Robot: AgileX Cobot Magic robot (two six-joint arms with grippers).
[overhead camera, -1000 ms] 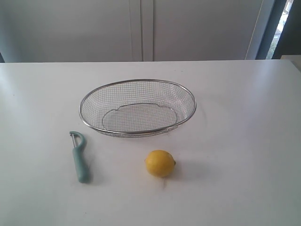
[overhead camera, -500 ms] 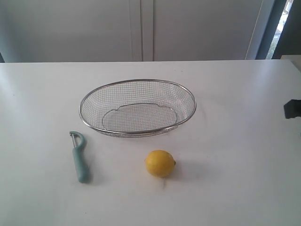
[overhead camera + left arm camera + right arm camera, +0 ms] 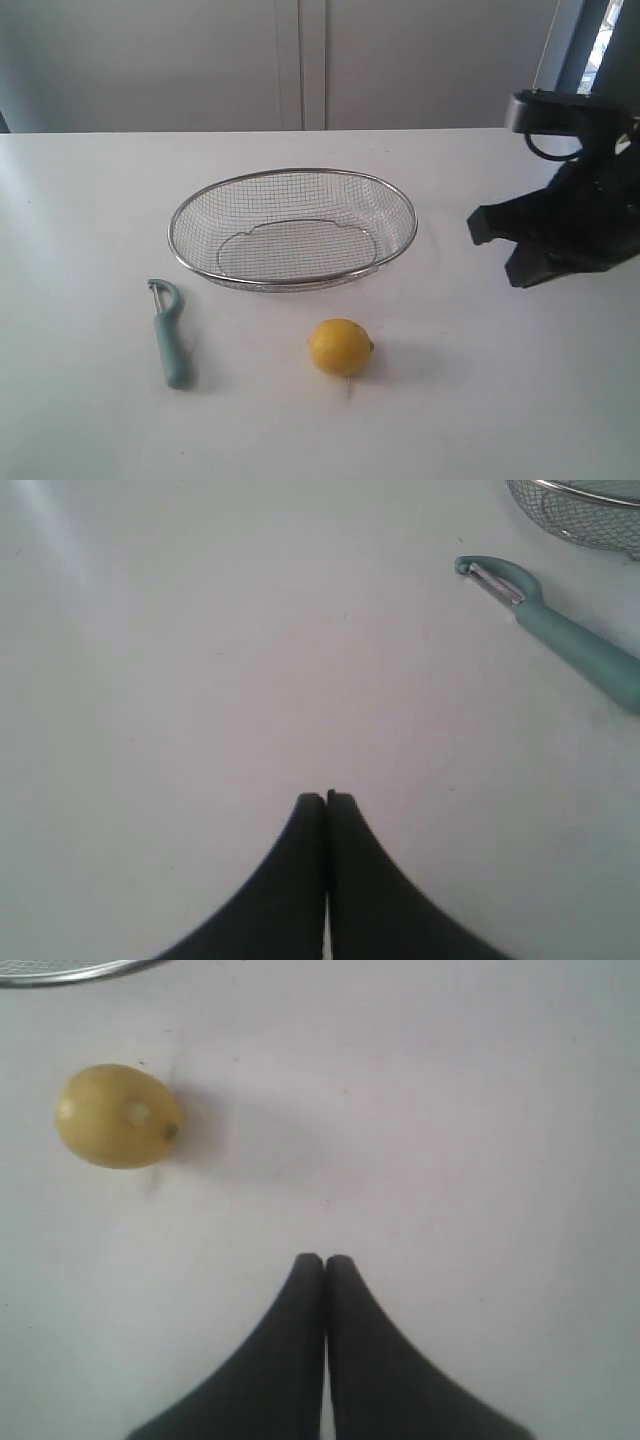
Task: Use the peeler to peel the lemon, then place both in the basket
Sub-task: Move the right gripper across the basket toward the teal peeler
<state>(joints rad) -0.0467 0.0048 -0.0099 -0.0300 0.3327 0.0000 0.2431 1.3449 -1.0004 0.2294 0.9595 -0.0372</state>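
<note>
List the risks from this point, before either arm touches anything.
1. The lemon lies loose on the smooth table. The right gripper is shut, so touching the lemon before opening could roll it away.
2. The peeler lies flat. The left gripper, also shut, may push it rather than grip it.
3. The basket stands close behind both and could be nudged.

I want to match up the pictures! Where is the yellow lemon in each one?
Exterior view: the lemon sits nearer the camera than the basket, right of the peeler.
Left wrist view: not in it.
Right wrist view: the lemon lies near the basket rim, off to one side of the right gripper.
Shared landmark: the basket's rim, in all three.
</note>
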